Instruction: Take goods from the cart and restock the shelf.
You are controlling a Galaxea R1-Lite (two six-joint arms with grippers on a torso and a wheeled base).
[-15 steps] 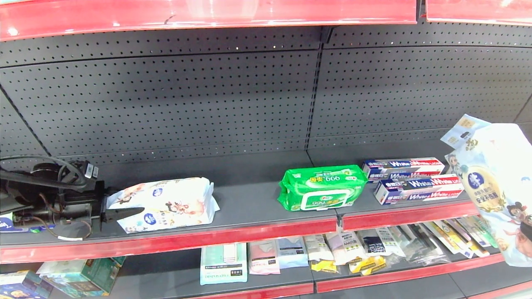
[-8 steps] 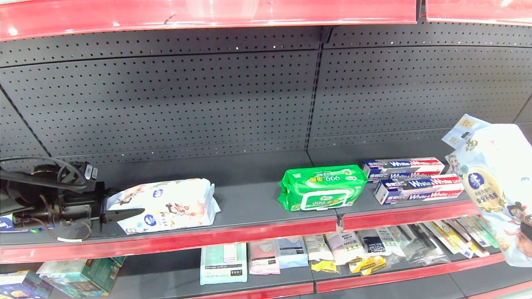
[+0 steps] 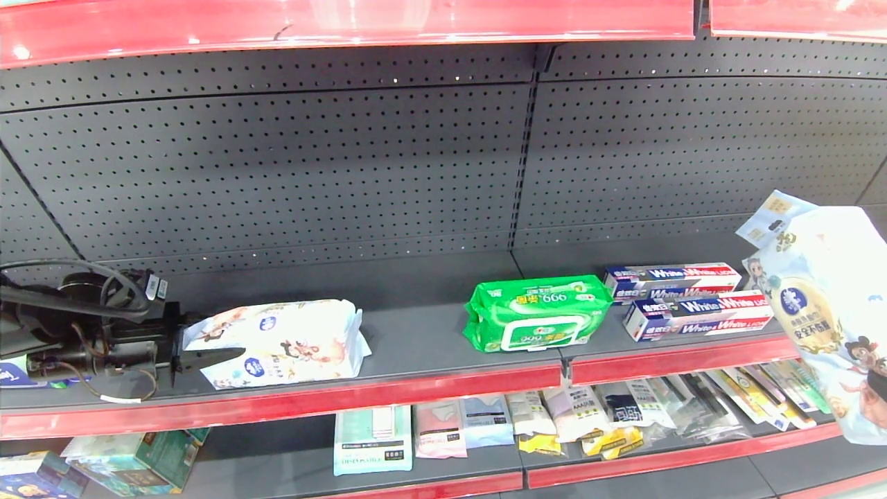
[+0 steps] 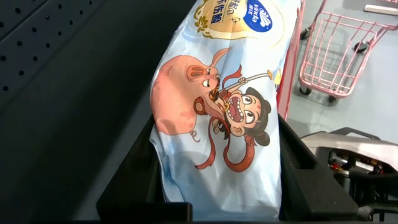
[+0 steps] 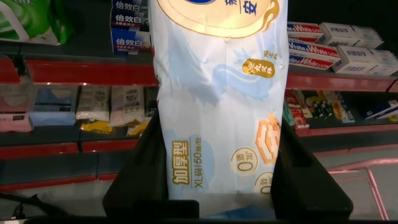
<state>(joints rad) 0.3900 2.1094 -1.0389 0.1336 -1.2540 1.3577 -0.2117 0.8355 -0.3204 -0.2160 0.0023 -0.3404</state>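
Gripping a cartoon-printed pack (image 3: 291,339) lying on the shelf (image 3: 429,333), the left tool (image 3: 208,350) should let go only once it rests flat behind the red lip (image 3: 312,402); the right tool (image 5: 214,186) clamps a second pack (image 3: 828,312) off the shelf's right end.

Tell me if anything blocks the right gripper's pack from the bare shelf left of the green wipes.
Nothing lies on that bare shelf. But the held pack hangs at the right end, so the toothpaste boxes and green wipes sit along a straight path; it would likely have to pass above them.
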